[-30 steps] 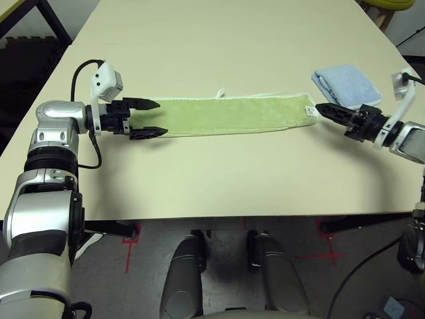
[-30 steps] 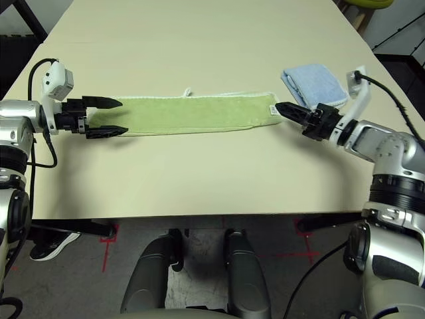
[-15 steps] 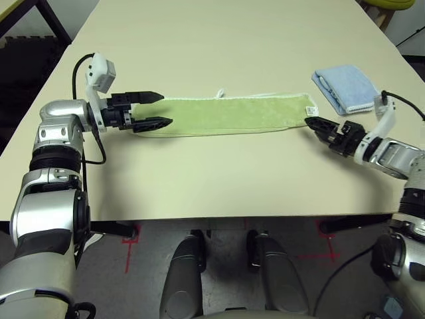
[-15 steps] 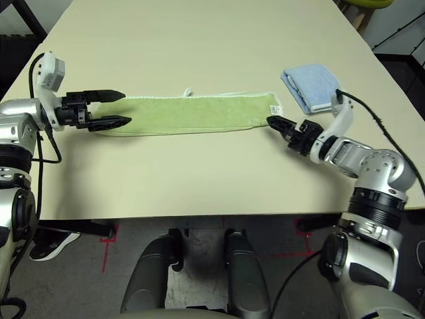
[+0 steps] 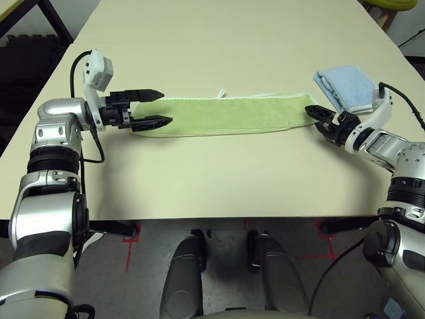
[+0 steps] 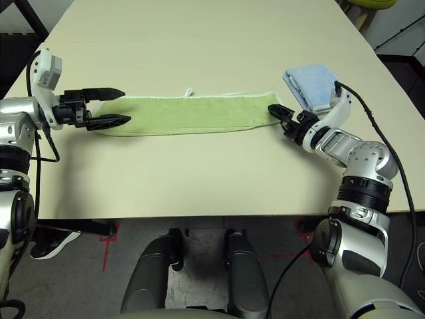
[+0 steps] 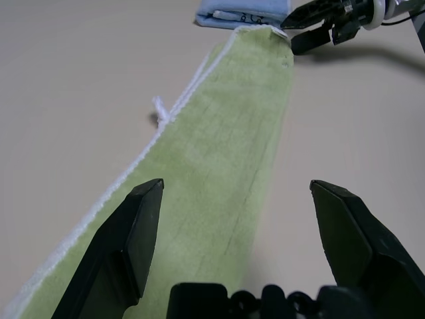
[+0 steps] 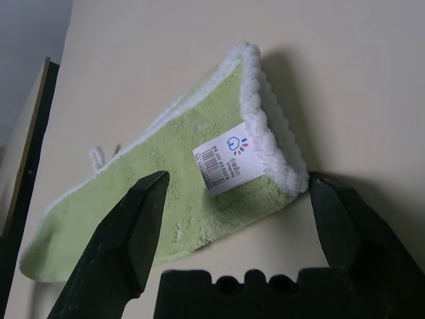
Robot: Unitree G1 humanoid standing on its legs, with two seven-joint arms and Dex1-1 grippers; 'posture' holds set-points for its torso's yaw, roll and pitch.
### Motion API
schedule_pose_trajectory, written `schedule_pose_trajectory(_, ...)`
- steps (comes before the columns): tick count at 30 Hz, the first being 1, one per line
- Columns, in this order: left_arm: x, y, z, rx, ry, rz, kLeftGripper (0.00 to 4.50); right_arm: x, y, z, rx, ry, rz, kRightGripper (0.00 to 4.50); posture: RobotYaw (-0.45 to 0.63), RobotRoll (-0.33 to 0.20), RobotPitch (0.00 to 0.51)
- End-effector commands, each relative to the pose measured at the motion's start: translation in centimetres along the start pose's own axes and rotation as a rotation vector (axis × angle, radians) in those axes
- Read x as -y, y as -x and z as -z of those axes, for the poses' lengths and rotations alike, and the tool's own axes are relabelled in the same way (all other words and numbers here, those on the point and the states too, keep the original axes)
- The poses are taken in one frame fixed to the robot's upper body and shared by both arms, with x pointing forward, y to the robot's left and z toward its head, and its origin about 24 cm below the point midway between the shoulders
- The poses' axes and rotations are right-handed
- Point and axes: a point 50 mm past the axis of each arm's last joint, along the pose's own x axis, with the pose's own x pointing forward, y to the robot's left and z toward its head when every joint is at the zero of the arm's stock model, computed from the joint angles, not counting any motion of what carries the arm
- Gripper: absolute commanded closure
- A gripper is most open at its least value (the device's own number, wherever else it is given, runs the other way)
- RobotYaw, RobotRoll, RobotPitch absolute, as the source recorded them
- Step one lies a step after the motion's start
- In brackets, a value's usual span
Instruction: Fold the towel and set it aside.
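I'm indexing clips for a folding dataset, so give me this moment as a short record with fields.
main item: light green terry towel, folded into a long strip, flat on the table
towel details: white edging, loop on the long far edge, white label
left gripper: jaws open, at one end
right gripper: jaws open, at the label end
nearby: light blue folded cloth

Both claws, left (image 5: 158, 108) and right (image 8: 238, 178), open, arms reaching forward
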Motion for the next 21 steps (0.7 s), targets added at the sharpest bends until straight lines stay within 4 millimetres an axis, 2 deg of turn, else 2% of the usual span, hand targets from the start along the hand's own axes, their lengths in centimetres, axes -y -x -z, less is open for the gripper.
schedule_pose_trajectory(1, 0.2, 0.4, 0.6, -0.040, 0.001, 0.011, 0.00, 0.7, 0.0, 0.3, 0.003, -0.016, 0.046, 0.66, -0.04, 0.000, 0.219)
schedule_pose_trajectory(12, 0.3, 0.5, 0.9, -0.070, 0.001, 0.021, 0.00, 1.0, 0.2, 0.6, 0.022, -0.028, 0.063, 4.29, -0.04, 0.000, 0.214)
schedule_pose_trajectory(13, 0.3, 0.6, 0.9, -0.071, 0.001, 0.021, 0.00, 1.0, 0.3, 0.6, 0.025, -0.028, 0.066, 4.44, -0.04, 0.000, 0.213)
schedule_pose_trajectory(21, 0.3, 0.6, 0.9, -0.066, 0.001, 0.012, 0.00, 2.1, 1.7, -0.4, 0.058, -0.005, 0.107, 4.44, -0.05, 0.000, 0.212)
